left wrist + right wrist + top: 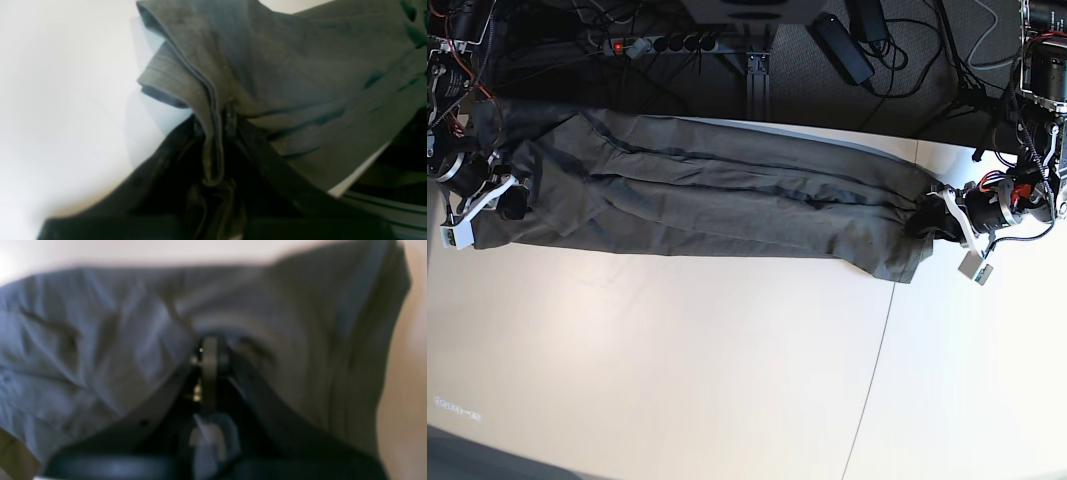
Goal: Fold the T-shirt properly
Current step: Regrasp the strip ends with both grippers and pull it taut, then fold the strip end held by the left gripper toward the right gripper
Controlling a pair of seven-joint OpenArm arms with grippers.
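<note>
- Two arms hold the T-shirt stretched long across the far part of the white table, one at each end.
- One long fold looks done already, because the shirt lies as a narrow band with layers stacked up along its length.
- More folding is left, I think: the band is much too long, and its ends need to come together to make a small neat pile.
- Some creases run along the cloth, so it is not quite smooth.
- At the right end in the base view sits the left gripper. In its wrist view the two black jaws come nearly together and a doubled edge of the shirt is pinched between them, so it is gripping the cloth.
- At the other end sits the right gripper. Its wrist view is blurry, but the jaws meet tight and the grey cloth bunches up right at their tips, so it looks like it is clamped on the shirt too.
- Both ends of the shirt look a little raised where the arms hold them.
</note>
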